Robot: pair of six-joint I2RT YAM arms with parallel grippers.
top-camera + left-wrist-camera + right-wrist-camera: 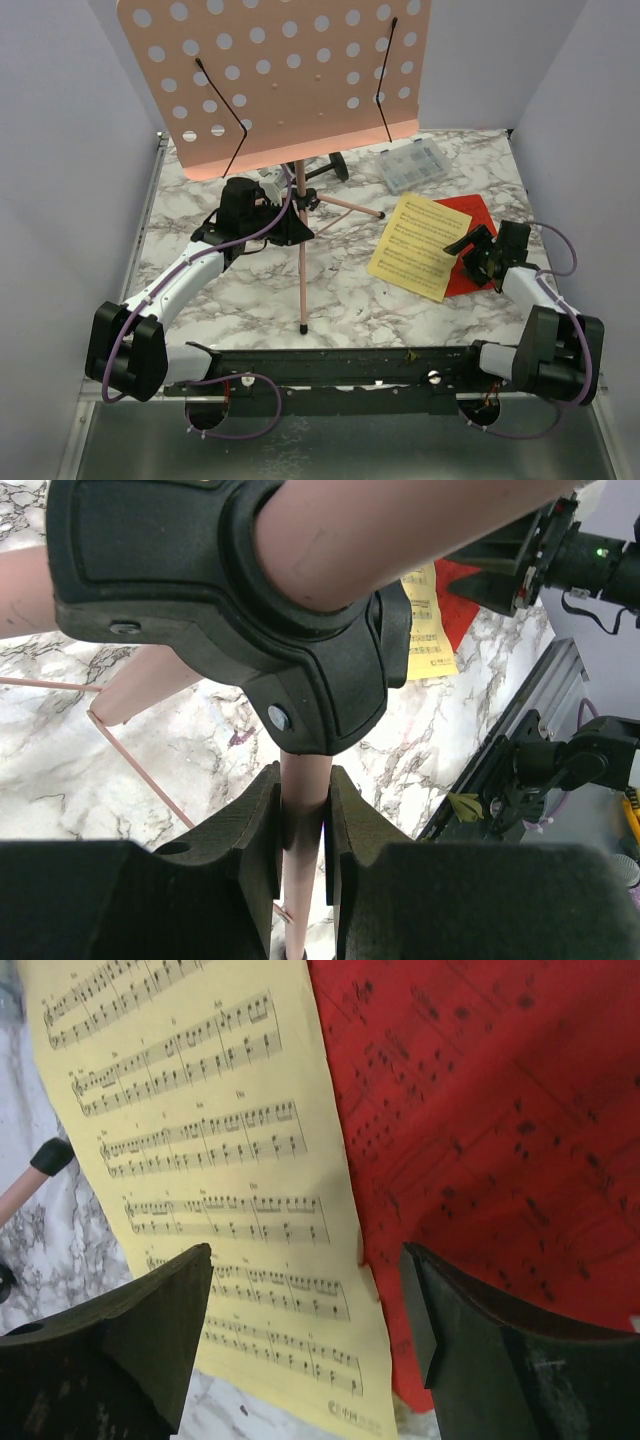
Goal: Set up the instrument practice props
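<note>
At the left, the left gripper (pixel 303 815) is clenched around the thin pink pole just under the black hub of the pink perforated metal music stand (pixel 280 70), which stands upright on its tripod legs on the white marble-patterned table (pixel 210 200), towards the back left. Just behind the pole, what looks like the black microphone (pixel 338 165) on its short round-based stand is partly hidden. Further right, near the back edge, is a clear plastic compartment box (pixel 415 165).

The yellow sheet-music page (pixel 418 245) lies flat on the table, overlapping the red sheet-music page (pixel 478 212) beside it. The right gripper (pixel 305 1305) hangs over the line where they meet, its fingers spread wide and holding nothing.

The step in hand appears to be fetching a page while the stand is steadied. The next move calls for lowering onto a page edge and pinching one sheet alone, while the left gripper lets go of the pole.
</note>
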